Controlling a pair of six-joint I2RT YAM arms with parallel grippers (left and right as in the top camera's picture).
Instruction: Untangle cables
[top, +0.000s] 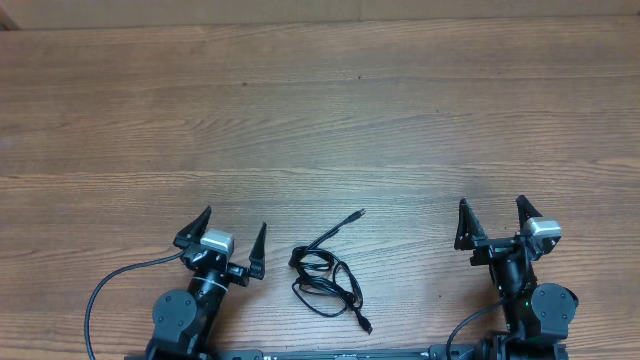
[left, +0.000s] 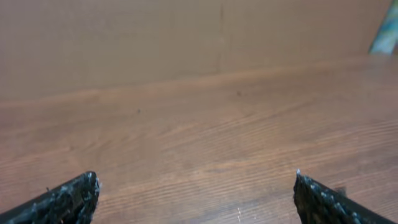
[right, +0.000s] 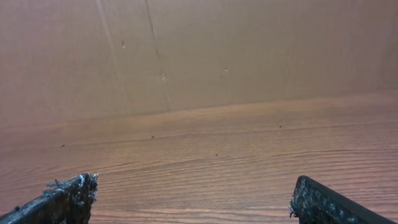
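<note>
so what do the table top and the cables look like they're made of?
Table: wood or wood-look laminate, matte; long grain lines, little glare. Cables: thin black cords, probably a rubber or plastic jacket, flexible since they lie in loose loops. The plug ends are too small to tell.

Left hand (top: 236, 217) and right hand (top: 491, 200) spread wide — both empty

Wide wooden tabletop (top: 320, 110) lies open ahead of the left end effector (top: 236, 220) and right end effector (top: 491, 202); tangled cables (top: 328, 275) sit between them.
</note>
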